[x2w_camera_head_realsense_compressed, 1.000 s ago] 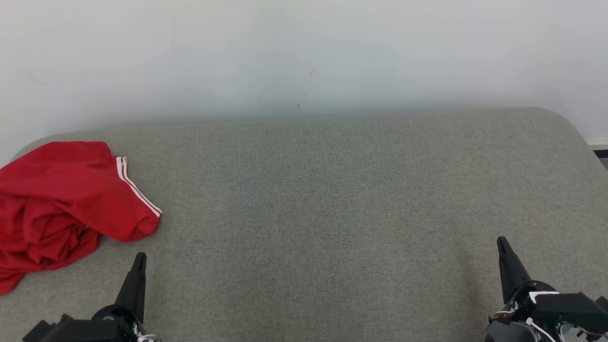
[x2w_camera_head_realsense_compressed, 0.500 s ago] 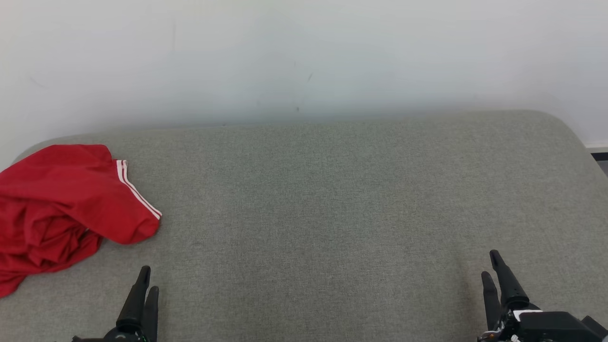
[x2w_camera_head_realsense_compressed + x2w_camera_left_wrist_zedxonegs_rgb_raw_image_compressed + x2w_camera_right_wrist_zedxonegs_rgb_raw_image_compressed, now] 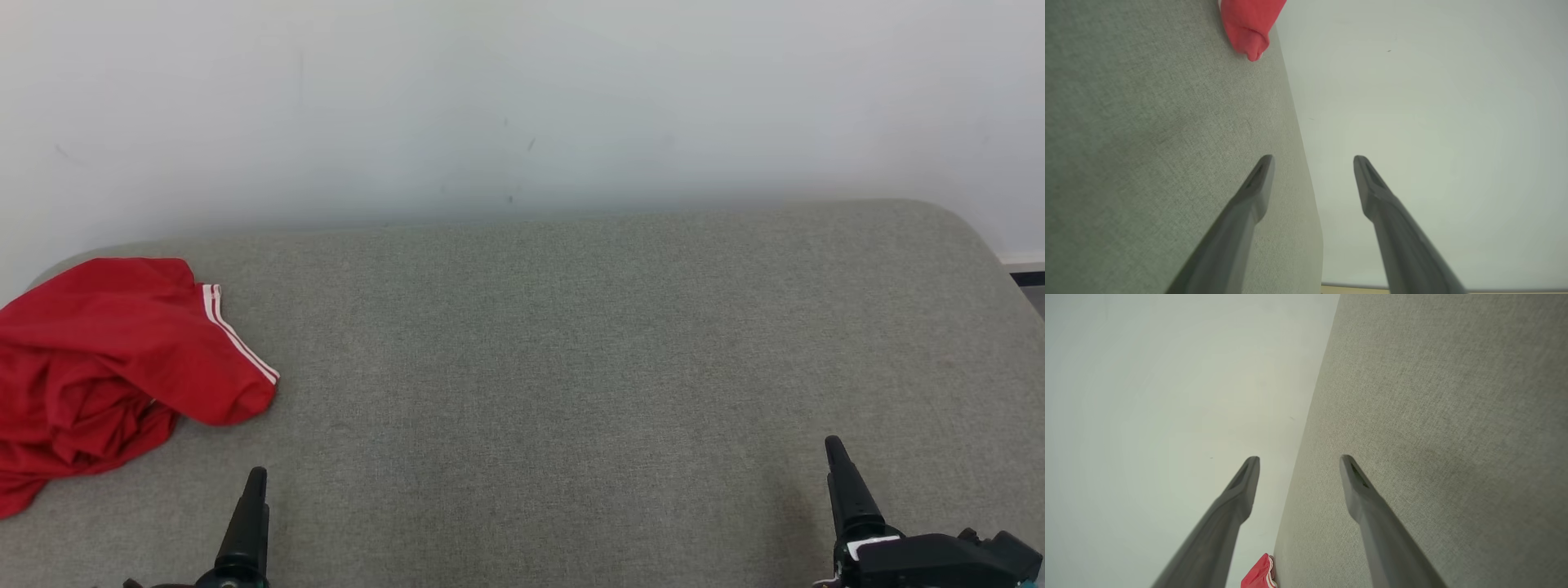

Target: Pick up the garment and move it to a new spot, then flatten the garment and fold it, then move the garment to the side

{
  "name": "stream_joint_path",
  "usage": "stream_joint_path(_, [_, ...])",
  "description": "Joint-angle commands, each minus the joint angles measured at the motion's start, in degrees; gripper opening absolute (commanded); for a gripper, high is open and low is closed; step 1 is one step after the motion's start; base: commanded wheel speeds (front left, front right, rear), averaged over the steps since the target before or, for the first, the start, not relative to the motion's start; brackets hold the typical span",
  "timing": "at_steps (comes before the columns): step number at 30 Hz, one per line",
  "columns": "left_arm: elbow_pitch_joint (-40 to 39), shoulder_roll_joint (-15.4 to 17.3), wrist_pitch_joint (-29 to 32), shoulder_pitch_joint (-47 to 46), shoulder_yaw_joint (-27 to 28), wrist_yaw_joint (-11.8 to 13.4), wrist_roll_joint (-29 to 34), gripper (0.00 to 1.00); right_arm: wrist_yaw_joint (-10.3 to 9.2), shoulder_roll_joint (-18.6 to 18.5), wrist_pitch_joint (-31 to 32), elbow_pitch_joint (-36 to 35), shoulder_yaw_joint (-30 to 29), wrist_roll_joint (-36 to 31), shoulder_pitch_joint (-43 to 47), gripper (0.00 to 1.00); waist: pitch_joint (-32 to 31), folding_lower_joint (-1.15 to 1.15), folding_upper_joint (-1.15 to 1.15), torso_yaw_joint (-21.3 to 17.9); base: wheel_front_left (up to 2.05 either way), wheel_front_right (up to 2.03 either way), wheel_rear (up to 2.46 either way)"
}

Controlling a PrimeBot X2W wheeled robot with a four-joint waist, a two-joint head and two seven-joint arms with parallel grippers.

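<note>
Nearest the robot, the left gripper (image 3: pixel 1313 160) and the right gripper (image 3: pixel 1299 459) are hanging low over the near side of the grey bench (image 3: pixel 571 367), fingers spread wide and gripping nothing. Beyond them a broad stretch of fabric is lying open, giving ample room for spreading and folding. The red T-shirt (image 3: pixel 106 359) is lying crumpled at the bench's left end, well apart from both grippers and running off toward that edge. Nothing is looking done yet: pickup, flattening, folding and setting aside are all waiting. The white wall (image 3: pixel 522 98) is rising right behind the far edge.
</note>
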Motion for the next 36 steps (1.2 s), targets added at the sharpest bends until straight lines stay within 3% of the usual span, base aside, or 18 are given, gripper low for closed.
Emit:
stream_joint_path(1, [-1.2,0.3,-0.6,-0.1,-0.1,0.3,2.0,1.00,-0.02,-0.2,-0.6,-0.6,0.3,-2.4,-1.2,1.00,-0.1,0.00,0.00,0.0,0.00,0.00,0.00])
stream_joint_path(16, [-3.1,0.4,-3.9,1.3,-1.9,2.1,16.9,1.00,-0.04,-0.2,-3.8,-0.1,1.8,-22.1,-1.3,1.00,-1.0,0.00,0.00,-0.2,0.00,0.00,0.00])
stream_joint_path(36, [-3.4,0.6,-7.4,2.5,-4.4,3.6,35.6,1.00,-0.05,-0.3,-5.3,-0.6,4.4,-38.4,-1.0,1.00,-2.4,0.00,0.00,-0.4,0.00,0.00,0.00])
